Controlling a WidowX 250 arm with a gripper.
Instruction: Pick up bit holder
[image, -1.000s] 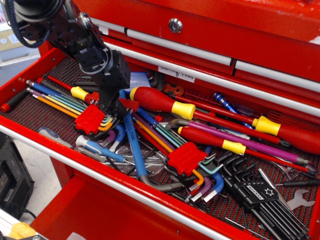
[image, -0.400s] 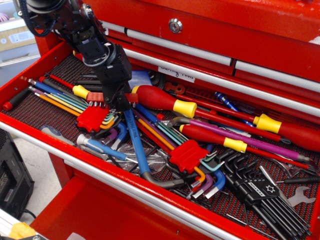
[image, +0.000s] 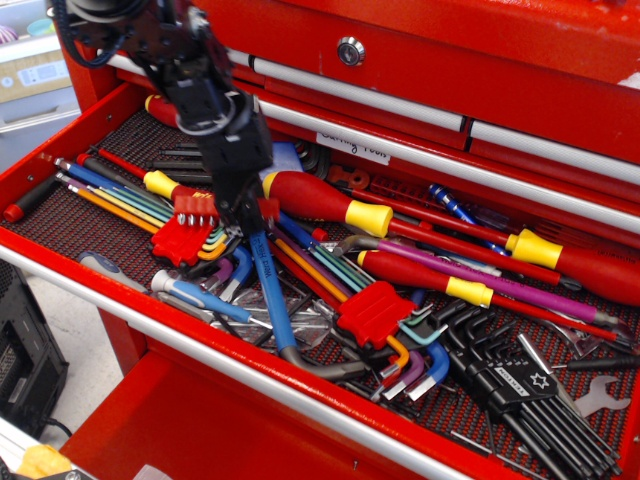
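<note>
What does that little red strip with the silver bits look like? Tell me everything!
The bit holder is a narrow red strip, plastic-looking, with short silver-grey bits poking downward along one edge. It sits roughly level, just above a squarish red hex key holder. The black gripper is across its middle; whether it is clamped cannot be seen.

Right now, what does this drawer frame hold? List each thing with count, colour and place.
bit holder: one, red strip with silver bits, left-centre, at the gripper tips
hex key sets: two, red holders with rainbow keys, left and centre
black key set: one, black, right front
screwdrivers: at least three, red with yellow collars, centre to right
long blue key: one, blue, centre front
open wrench: one, silver, right edge
drawer: one, red, dark mesh liner
gripper: one, black, over the bit holder; jaws hidden
</note>
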